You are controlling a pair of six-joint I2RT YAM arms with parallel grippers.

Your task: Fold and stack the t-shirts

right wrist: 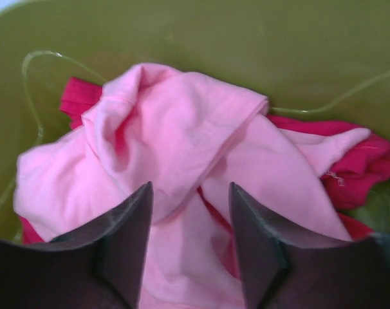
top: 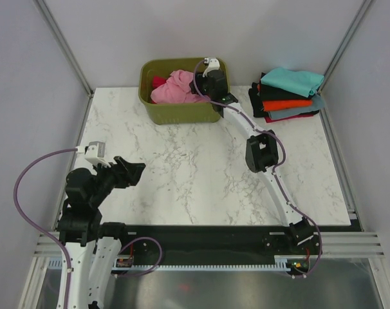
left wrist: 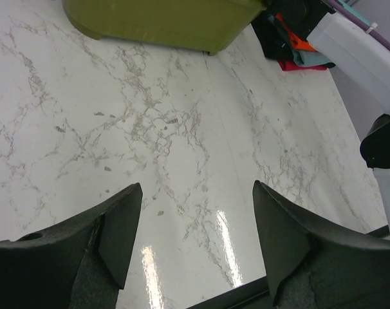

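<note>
Since the right gripper [right wrist: 190, 193] hangs open and empty just over the pink shirt [right wrist: 182, 129] bunched in the tub [top: 182, 114], looks like the grab step, so next it needs to dip and pinch a fold, while the left gripper [left wrist: 198, 193] sits open, holding nothing, over the table [left wrist: 150, 116]

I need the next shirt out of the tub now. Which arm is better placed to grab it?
Right. The right gripper is open directly over the light pink t-shirt inside the olive-green tub. The left gripper, also open, sits over the table near its own base, far from the tub.
</note>
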